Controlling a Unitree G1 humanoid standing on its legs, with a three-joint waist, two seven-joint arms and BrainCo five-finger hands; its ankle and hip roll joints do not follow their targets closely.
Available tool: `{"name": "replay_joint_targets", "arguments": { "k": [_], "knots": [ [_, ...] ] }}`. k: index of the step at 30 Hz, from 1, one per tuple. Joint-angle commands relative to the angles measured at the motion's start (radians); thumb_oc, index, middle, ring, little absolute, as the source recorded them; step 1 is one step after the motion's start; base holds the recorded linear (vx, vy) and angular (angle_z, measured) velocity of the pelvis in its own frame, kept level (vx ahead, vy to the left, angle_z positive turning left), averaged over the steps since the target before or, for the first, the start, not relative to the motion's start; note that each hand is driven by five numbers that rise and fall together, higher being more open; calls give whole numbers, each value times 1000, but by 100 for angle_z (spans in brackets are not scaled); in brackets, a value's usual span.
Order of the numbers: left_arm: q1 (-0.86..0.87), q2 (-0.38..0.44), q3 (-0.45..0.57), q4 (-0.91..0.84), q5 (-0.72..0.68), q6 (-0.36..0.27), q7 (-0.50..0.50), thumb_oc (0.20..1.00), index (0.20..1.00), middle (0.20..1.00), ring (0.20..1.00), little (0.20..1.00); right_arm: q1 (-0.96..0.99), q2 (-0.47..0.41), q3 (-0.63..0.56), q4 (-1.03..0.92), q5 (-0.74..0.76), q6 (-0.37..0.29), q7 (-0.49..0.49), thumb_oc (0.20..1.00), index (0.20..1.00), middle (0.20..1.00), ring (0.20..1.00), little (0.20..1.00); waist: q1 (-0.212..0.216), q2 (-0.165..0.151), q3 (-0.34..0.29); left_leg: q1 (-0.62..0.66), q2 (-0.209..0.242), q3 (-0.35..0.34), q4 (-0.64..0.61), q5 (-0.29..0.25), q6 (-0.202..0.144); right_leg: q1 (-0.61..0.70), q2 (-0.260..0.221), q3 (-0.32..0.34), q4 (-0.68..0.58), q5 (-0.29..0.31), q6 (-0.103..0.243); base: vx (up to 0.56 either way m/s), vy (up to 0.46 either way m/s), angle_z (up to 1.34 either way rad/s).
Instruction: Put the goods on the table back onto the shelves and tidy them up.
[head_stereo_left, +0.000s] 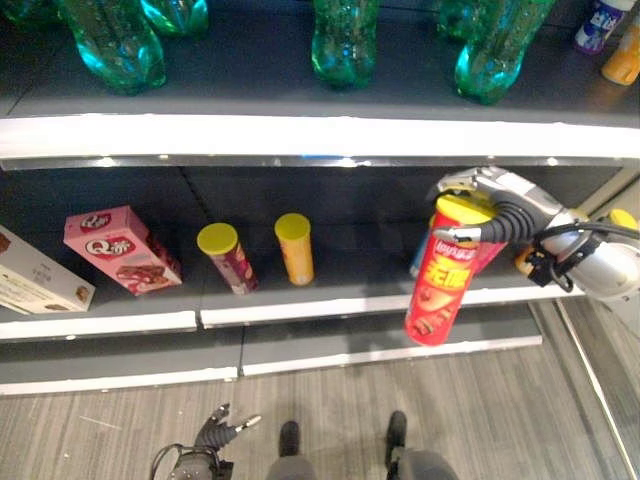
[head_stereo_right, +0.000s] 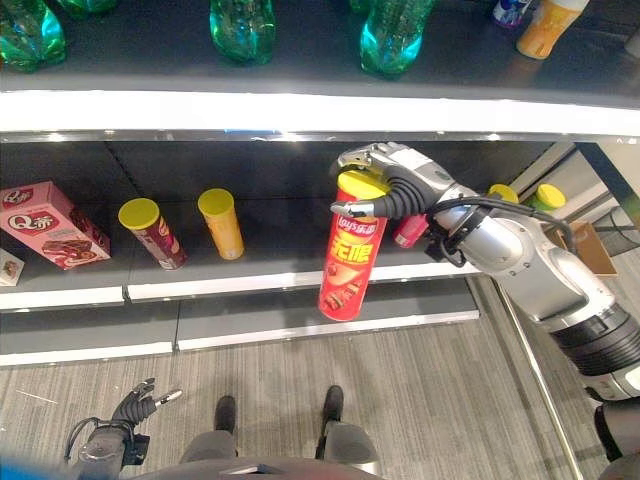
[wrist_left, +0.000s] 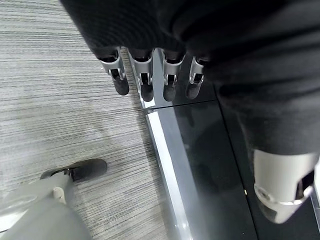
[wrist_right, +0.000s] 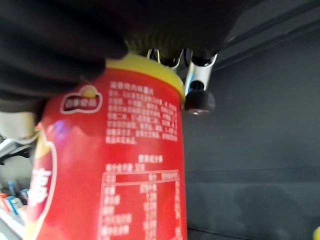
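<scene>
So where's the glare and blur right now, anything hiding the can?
Left eye view: the upper shelf's front edge is blown out white; red can in the right hand reads clearly. Right wrist view: the can's near side is soft. Left wrist view: left hand sharp.

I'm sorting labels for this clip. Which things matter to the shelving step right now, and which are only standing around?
In play:
red chip can, gripped near its yellow lid
right hand, curled round it
middle shelf, in front of which the can hangs

Standing around:
pink box
two small yellow-lidded cans
green bottles above
left hand, low and idle
</scene>
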Motion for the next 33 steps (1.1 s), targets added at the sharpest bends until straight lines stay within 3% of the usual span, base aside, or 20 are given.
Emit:
{"name": "replay_joint_targets", "arguments": {
  "k": [1, 18, 33],
  "knots": [
    [-28, 41, -20, 27, 24, -13, 15, 1000, 1000, 1000, 1000, 1000, -119, 28, 28, 24, 38, -4, -32, 200, 200, 200, 200, 200, 40, -9, -8, 47, 0, 29, 4, -112, 5, 52, -106, -22, 25, -62, 103, 0, 0, 0],
    [-38, 39, -23, 25, 24, -8, 31, 1000, 1000, 1000, 1000, 1000, -130, 116, 72, 61, -2, 15, -30, 200, 200, 200, 200, 200, 63, -20, 15, 16, -12, 8, 4, -106, 13, 39, -122, -38, 32, -56, 108, -3, 3, 6],
    [-55, 39, -52, 20, 14, -2, 48, 1000, 1000, 1000, 1000, 1000, -206, 259, 139, 275, -164, 58, -122, 200, 200, 200, 200, 200, 96, -21, 48, -31, -14, -10, 5, -90, 15, 11, -118, -43, 23, -49, 104, -4, -1, 1]
  ]
}}
